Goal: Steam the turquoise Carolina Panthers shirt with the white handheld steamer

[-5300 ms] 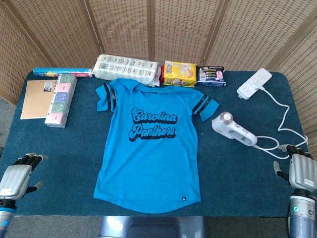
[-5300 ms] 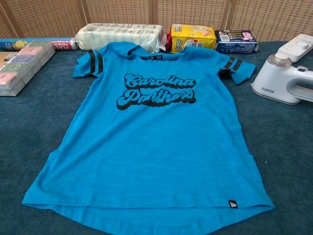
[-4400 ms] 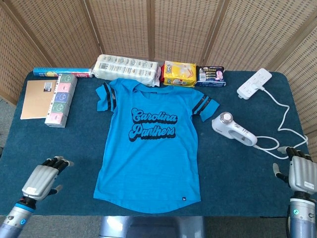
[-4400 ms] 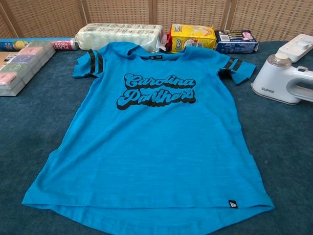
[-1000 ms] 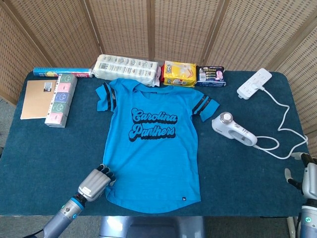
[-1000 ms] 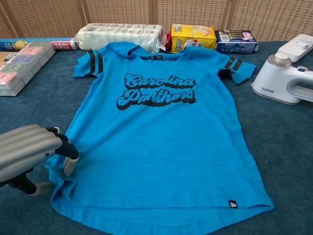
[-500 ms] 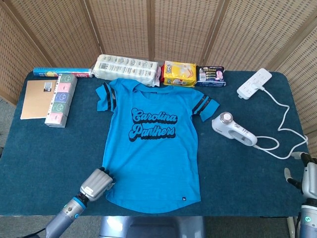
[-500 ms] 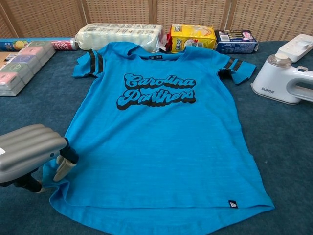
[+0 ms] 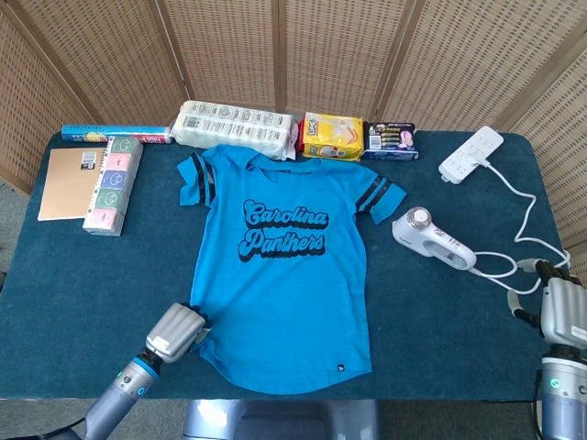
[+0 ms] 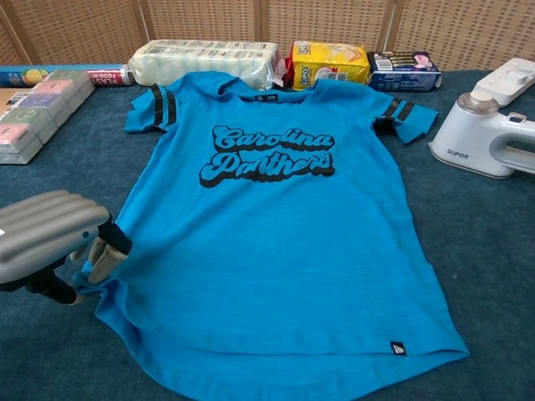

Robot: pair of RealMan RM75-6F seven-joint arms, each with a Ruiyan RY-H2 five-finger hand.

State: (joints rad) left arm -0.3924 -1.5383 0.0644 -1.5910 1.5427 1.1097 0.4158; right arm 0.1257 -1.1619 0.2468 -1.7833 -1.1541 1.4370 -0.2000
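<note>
Wicker screens close off the far side of a counter (image 9: 55, 275) covered in dark blue cloth, and the turquoise shirt (image 9: 280, 275) lies flat at its middle, print up, collar toward the screens. Its near left hem corner is bunched and pulled inward, because the left robot hand (image 9: 177, 334) has its fingers closed on that corner; the chest view shows fabric gathered under the curled fingers (image 10: 104, 255). The grip looks meant to pin or tension the cloth so steam can pass over a smooth front.

Right of the shirt, just off the sleeve, the white steamer (image 9: 434, 240) rests on its side, untouched, its cord (image 9: 527, 206) trailing to a power strip (image 9: 471, 153) at the far right corner. The right robot hand (image 9: 561, 310) sits at the near right edge, holding nothing; whether its fingers are spread or curled I cannot tell.

Along the far edge stand a pack of tissue rolls (image 9: 237, 126), a yellow packet (image 9: 332, 136) and a dark box (image 9: 390, 140). At far left lie a brown notebook (image 9: 70, 181) and a stack of pastel boxes (image 9: 114, 183).
</note>
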